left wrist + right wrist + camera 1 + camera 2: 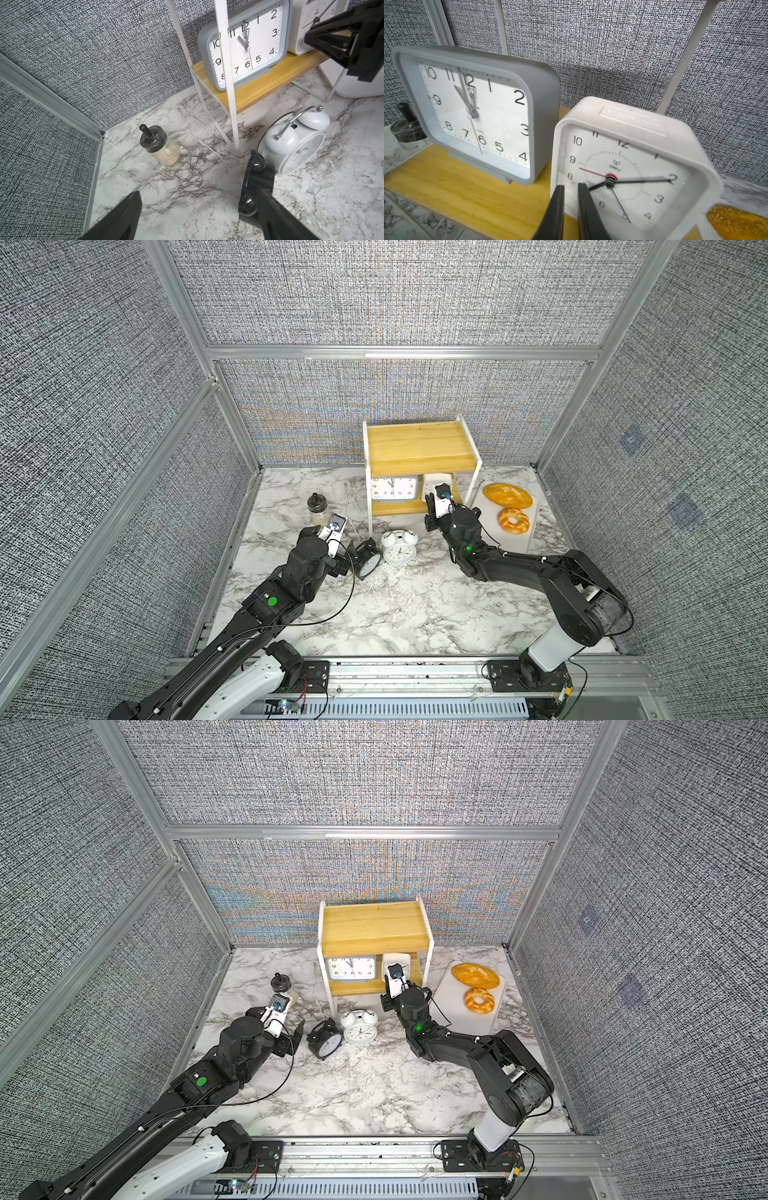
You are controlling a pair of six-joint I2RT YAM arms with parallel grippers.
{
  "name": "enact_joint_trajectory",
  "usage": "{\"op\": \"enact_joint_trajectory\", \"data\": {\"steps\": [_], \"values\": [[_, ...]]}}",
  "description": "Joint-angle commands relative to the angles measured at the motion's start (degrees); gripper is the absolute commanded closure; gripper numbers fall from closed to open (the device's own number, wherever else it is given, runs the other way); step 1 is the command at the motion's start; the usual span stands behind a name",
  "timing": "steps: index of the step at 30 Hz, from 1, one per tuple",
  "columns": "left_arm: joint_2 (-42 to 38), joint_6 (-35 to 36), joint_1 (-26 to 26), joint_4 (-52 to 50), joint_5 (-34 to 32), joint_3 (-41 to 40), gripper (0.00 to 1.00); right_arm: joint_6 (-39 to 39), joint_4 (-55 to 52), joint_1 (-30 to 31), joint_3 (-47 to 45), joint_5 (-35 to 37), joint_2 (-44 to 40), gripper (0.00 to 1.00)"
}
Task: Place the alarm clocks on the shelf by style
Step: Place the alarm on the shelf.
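Right fingers (555, 214) are pinched nearly together with nothing in them, sitting just in front of the small white clock (633, 166), low on its face. Meanwhile the left fingers (120, 220) are spread wide, and the black clock (255, 178) is right beside one of them, not between them as far as the wrist view shows. It looks a bit tipped too.

Progress looks like roughly halfway. The grey clock (393, 488) and small white clock share the lower board of the shelf (419, 443), just beside each other, upright, faces to the front. The black clock and white bell clock (399, 546) sit side by side on the tabletop, right by the shelf's front left leg. The top board is bare, so presumably the bell pair goes up there.

Room-wise, the shelf backs onto the tabletop's rear edge and the top board is open from the front, with low rails at the sides. That thin leg is close to the black clock, so any lift probably wants to clear it first. The jar (318, 509) near the back left corner and the bread tray (515, 541) along the right edge are out of the way. The tabletop's middle and front have plenty of space.
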Motion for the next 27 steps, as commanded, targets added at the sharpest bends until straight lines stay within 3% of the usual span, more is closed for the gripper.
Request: {"op": "enact_joint_trajectory", "data": {"steps": [1, 19, 23, 27], "values": [[-0.22, 0.46, 0.1, 1.22, -0.59, -0.12, 0.08, 0.67, 0.16, -0.01, -0.23, -0.07, -0.83, 0.82], [0.12, 0.3, 0.1, 1.14, 0.13, -0.18, 0.08, 0.27, -4.36, -0.01, -9.73, 2.24, -13.27, 0.77], [0.12, 0.24, 0.1, 1.0, -0.04, -0.13, 0.08, 0.4, -10.67, -0.01, -14.02, 2.04, -21.12, 0.69], [0.29, 0.19, 0.1, 1.48, -0.27, -0.2, 0.07, 2.25, -20.18, -0.09, -17.87, 3.34, -30.4, 0.53]]}}
